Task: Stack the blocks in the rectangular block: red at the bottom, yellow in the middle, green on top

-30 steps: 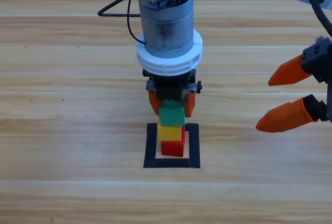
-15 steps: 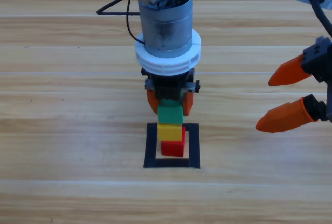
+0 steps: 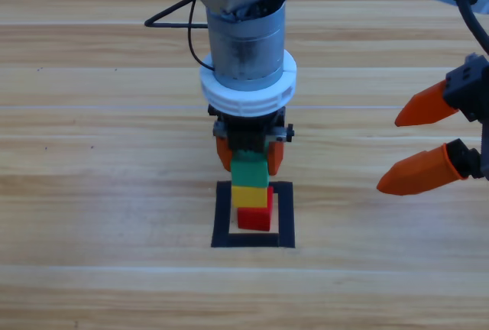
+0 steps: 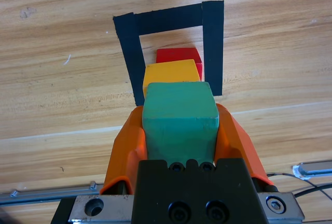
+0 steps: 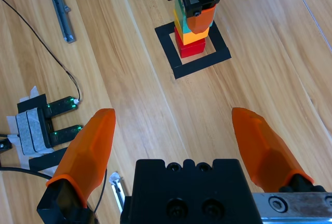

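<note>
Inside the black tape frame (image 3: 221, 215) the red cube (image 3: 254, 219) rests on the wood with the yellow cube (image 3: 250, 195) on it. The teal-green cube (image 3: 250, 169) is on top of the yellow one. My left gripper (image 3: 250, 162) reaches down from above and is shut on the green cube; in the left wrist view its jaws press both sides of the green cube (image 4: 180, 115), above the yellow (image 4: 171, 72) and red (image 4: 179, 55) cubes. At the right edge my right gripper (image 3: 388, 154) waits open and holds nothing; its wrist view shows the stack (image 5: 191, 40) far off.
The right wrist view shows a metal rail (image 5: 57, 6), a thin black cable (image 5: 49, 63) and a taped device with green lights (image 5: 44, 125) on the table beyond the frame. The left wrist view has a rail (image 4: 46, 193) behind the left gripper.
The left arm's body has shifted very slightly. The stack, the green cube in the jaws and the right gripper stay where they were.
</note>
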